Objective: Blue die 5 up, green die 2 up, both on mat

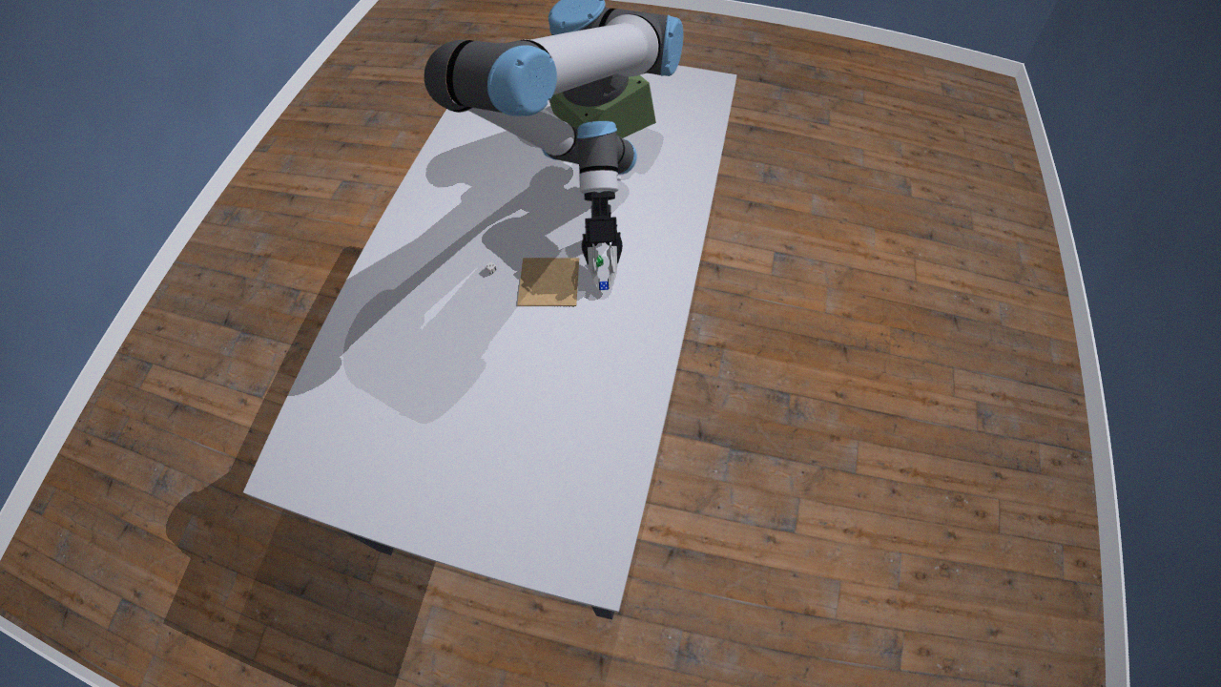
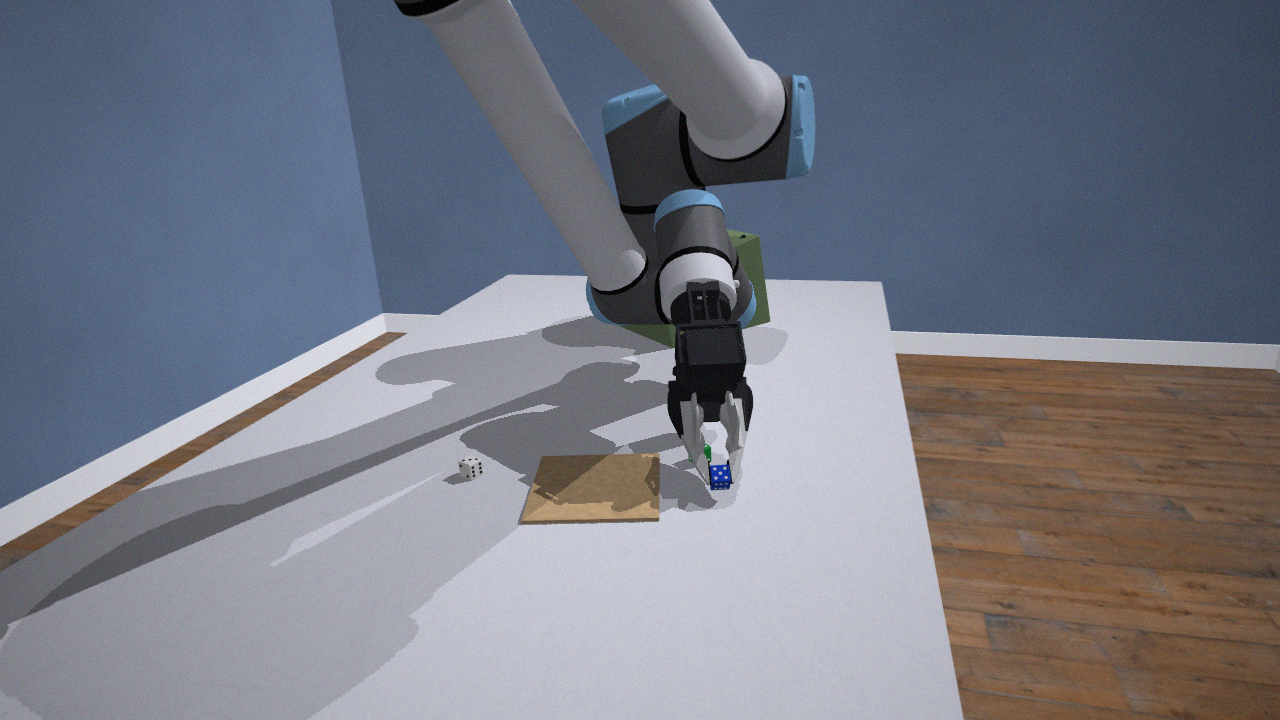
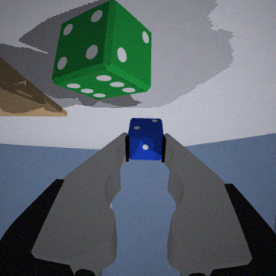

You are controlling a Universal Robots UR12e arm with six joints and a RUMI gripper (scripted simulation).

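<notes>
My gripper (image 1: 603,282) (image 2: 720,471) (image 3: 146,136) is shut on the blue die (image 1: 603,286) (image 2: 720,477) (image 3: 146,132), right of the mat. The blue die's 5 face is turned up in the exterior view; the wrist view shows its 2 and 1 faces. It is low over the table; whether it touches is unclear. The green die (image 1: 599,261) (image 2: 707,452) (image 3: 103,50) sits behind it towards the base, partly hidden by a finger, with 6 apparently up. The tan mat (image 1: 533,299) (image 2: 554,514) (image 3: 23,107) bears no die. The white die (image 1: 489,269) (image 2: 469,467) stands left of the mat.
The white table (image 1: 528,409) (image 2: 760,608) carries the green robot base block (image 1: 635,111) (image 2: 756,277) at the back. The table's right edge is a short way right of the gripper. The arm's shadow covers much of the table's left side and part of the mat.
</notes>
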